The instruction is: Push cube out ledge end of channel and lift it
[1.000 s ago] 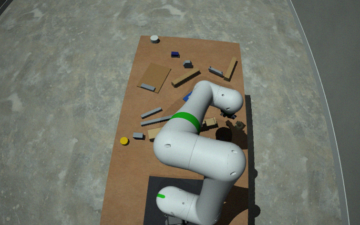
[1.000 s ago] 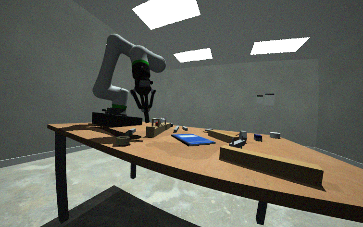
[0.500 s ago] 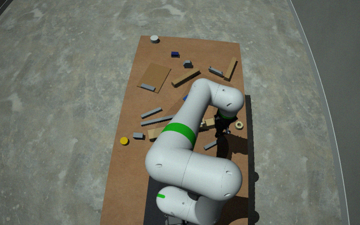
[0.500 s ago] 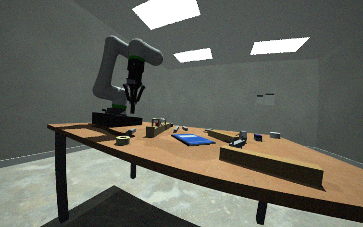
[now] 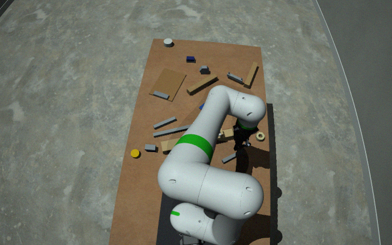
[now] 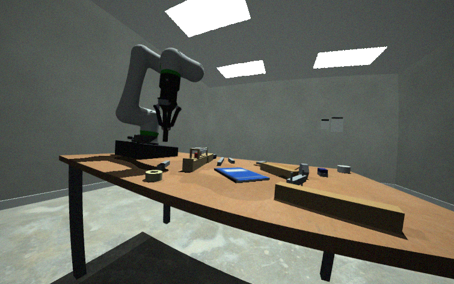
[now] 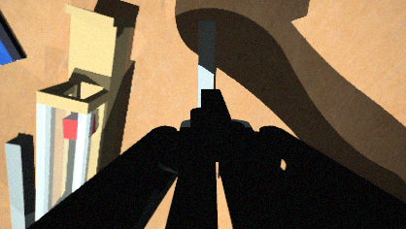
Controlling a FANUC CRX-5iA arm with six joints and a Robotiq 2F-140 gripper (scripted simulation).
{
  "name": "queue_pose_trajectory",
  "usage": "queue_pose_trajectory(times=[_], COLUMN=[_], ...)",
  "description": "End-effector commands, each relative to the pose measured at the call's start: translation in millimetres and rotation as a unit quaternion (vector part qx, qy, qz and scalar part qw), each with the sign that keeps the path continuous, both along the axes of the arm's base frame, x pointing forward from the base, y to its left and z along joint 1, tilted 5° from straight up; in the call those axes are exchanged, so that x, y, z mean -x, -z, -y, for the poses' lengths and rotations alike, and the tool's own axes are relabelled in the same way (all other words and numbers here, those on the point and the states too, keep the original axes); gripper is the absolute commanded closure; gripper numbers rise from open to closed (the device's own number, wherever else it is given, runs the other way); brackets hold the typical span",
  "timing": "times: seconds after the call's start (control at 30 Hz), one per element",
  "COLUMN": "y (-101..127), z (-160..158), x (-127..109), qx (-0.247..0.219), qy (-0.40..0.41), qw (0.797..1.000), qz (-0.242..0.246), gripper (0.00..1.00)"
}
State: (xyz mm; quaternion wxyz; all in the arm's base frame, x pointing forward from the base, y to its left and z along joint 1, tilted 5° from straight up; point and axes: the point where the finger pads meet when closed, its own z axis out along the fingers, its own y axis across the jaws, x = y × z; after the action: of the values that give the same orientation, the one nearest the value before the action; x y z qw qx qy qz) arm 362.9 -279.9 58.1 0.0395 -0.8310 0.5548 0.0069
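Observation:
The tan channel [image 7: 73,126] lies at the left of the wrist view, with pale rails along its top and the red cube [image 7: 70,128] inside it. In the exterior view the channel [image 6: 196,159] sits on the table with the cube [image 6: 195,154] showing through its rails. From above, my arm hides most of the channel [image 5: 226,133]. My gripper [image 7: 210,104] [image 6: 165,135] is shut and empty. It points straight down and hangs well above the table, to the right of the channel. A short grey bar [image 7: 206,58] lies just beyond its fingertips.
A pale ring [image 5: 260,135] lies right of the gripper, near the table edge. The short grey bar [image 5: 229,158] lies close to my base. A blue board [image 6: 241,174], several grey bars [image 5: 164,122], wooden beams [image 6: 338,206] and a yellow disc [image 5: 135,152] are scattered further off.

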Motion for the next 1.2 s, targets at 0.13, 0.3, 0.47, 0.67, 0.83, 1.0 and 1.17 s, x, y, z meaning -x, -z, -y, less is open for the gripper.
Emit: queue_pose_trajectory(times=[0.13, 0.3, 0.47, 0.67, 0.83, 1.0, 1.17], y=[-0.8, -0.8, -0.8, -0.8, -0.8, -0.8, -0.8], z=[0.5, 0.5, 0.5, 0.5, 0.5, 0.5, 0.5], x=[-0.4, -0.4, -0.4, -0.4, -0.4, -0.4, -0.4], qx=[0.001, 0.001, 0.001, 0.001, 0.001, 0.001, 0.001], qy=[0.0, 0.0, 0.0, 0.0, 0.0, 0.0, 0.0], qw=[1.0, 1.0, 1.0, 1.0, 1.0, 1.0, 1.0], qz=[0.001, 0.001, 0.001, 0.001, 0.001, 0.001, 0.001], gripper=[0.9, 0.9, 0.9, 0.9, 0.9, 0.7, 0.7])
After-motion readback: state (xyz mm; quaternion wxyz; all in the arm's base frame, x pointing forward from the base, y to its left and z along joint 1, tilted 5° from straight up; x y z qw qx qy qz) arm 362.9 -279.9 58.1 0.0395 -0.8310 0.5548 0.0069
